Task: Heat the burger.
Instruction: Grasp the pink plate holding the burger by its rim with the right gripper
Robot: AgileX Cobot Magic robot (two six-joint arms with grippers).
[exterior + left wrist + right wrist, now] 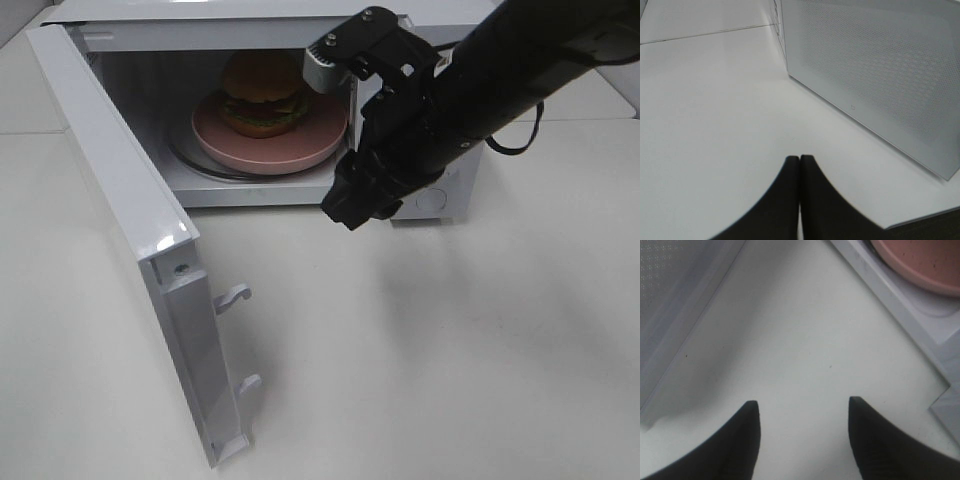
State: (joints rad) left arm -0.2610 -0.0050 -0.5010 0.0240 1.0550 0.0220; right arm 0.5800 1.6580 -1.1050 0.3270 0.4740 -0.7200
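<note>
The burger (262, 95), with a golden-brown bun and green lettuce, sits on a pink plate (300, 150) inside the open white microwave (432, 200). My right gripper (348, 212) hangs just outside the microwave's front opening, right of the plate and above the table. In the right wrist view this gripper (802, 402) is open and empty, with the pink plate (920, 265) at the picture's corner. My left gripper (800, 157) is shut with nothing between its fingers, high over the table near the door's outer face (880, 75). It does not show in the exterior view.
The microwave door (110, 190) stands swung wide to the left, its latch hooks (232, 297) pointing toward the table's middle. The white table (420, 360) spreads in front. A black cable (520, 135) loops off my right arm beside the microwave.
</note>
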